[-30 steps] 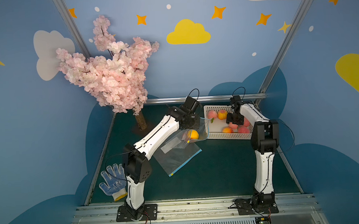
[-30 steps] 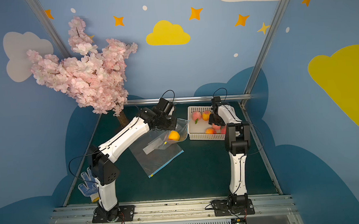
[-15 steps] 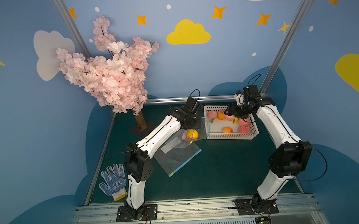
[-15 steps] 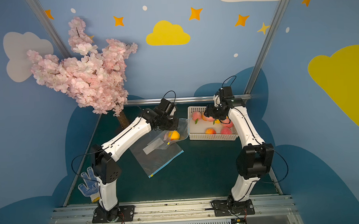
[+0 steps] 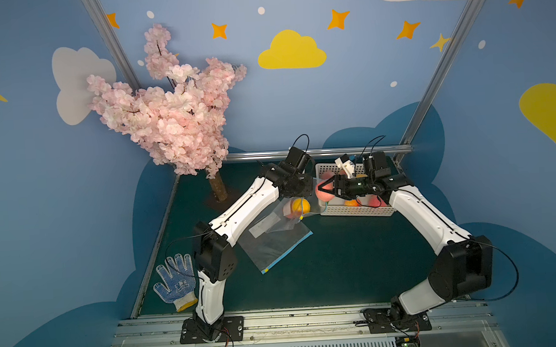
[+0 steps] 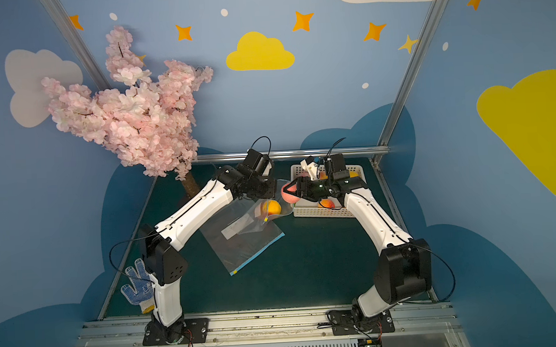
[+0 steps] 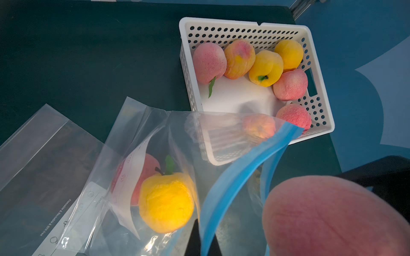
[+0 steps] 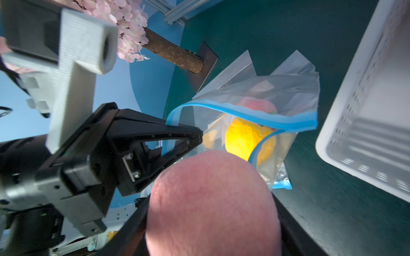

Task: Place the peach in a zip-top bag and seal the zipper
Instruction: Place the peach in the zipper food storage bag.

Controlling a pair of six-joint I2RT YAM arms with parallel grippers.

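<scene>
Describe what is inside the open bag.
Inside the bag: a yellow peach and a pink peach behind it, partly hidden by the label. Anything beneath them is covered.

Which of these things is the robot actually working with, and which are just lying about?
In use:
- peach, gripped in the right hand
- open bag, its rim pinched by the left hand
- basket, holding more fruit

Lying about:
- spare bag, lying flat
- glove
- tree
</scene>
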